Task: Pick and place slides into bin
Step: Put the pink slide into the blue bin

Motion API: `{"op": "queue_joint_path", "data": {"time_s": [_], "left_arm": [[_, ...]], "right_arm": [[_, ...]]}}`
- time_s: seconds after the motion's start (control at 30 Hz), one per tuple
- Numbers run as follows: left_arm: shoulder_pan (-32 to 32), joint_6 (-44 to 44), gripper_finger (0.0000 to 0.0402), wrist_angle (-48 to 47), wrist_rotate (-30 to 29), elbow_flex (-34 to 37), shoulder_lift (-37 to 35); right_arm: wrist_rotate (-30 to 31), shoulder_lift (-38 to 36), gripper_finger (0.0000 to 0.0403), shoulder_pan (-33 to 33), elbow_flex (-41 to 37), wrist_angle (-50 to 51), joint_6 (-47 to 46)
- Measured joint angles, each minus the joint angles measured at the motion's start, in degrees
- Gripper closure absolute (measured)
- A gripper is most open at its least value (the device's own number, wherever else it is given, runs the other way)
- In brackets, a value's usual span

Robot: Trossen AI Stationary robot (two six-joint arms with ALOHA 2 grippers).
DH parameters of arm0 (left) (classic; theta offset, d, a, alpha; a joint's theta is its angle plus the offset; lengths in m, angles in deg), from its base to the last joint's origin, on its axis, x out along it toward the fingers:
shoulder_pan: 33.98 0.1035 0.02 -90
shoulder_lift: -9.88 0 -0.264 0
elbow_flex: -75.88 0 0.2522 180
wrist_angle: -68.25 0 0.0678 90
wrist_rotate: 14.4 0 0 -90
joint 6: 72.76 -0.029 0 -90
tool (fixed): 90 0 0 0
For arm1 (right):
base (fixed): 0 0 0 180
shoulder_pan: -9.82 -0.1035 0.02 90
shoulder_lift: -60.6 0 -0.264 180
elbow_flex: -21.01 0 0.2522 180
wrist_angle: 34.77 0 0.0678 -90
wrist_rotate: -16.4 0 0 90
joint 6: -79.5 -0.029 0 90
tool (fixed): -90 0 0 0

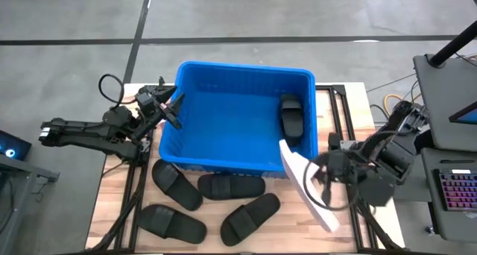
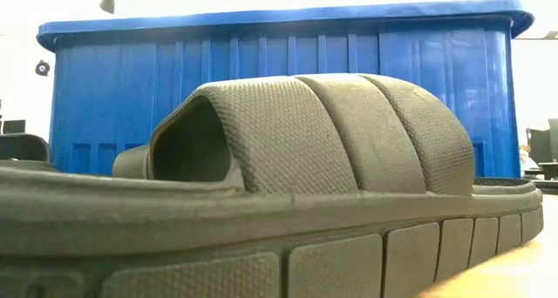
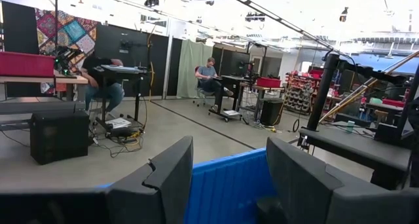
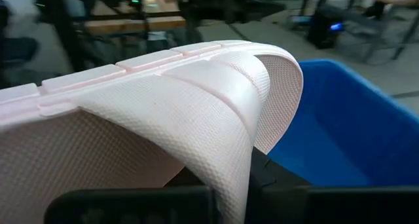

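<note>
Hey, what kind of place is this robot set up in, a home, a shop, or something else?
Most likely a robotics lab or workshop. Beyond the blue bin the left wrist view shows an open concrete-floored hall with people seated at desks, shelving stacked with gear, and ceiling lighting rigs.

L claw point(image 1: 175, 106) open, raised; R claw point(image 1: 322, 182) clamped, raised.
</note>
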Motion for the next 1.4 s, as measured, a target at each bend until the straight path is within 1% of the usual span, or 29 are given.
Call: {"op": "queue_joint_path", "data": {"time_s": [0.33,0.43,0.6,0.67,0.77,0.97,1.13,1.4], "left_arm": [[0.0,-0.02,0.0222,0.0,0.0,0.02,0.0],[-0.02,-0.27,0.0222,-0.1,0.0,0.0,-0.04],[-0.04,-5.52,0.0222,-0.05,-0.02,0.01,-0.14],[-0.04,-7.99,0.0222,-0.08,-0.02,0.02,-0.4],[-0.04,-10.16,0.0222,0.13,-0.04,0.02,-0.83],[-0.02,-10.15,0.0222,1.63,-0.02,0.02,-2.41],[-0.02,-10.14,0.0222,3.04,-0.04,0.0,-3.78],[0.0,-11.18,0.0222,0.48,-0.02,0.02,-12.07]], "right_arm": [[-0.56,0.0,0.0394,13.04,0.0,-0.19,5.8],[-0.98,0.0,0.0394,17.28,0.0,-0.39,6.14],[-7.93,0.09,0.0394,25.56,0.0,-0.48,6.24],[-10.39,0.51,0.0394,29.05,0.0,-0.63,7.66],[-12.54,1.9,0.0394,33.89,0.0,-0.78,12.27],[-17.43,6.78,0.0394,43.66,1.96,0.25,21.75],[-18.71,12.8,0.0394,50.26,5.22,2.63,31.2],[-18.7,23.85,0.0394,56.57,9.0,8.98,46.32]]}}
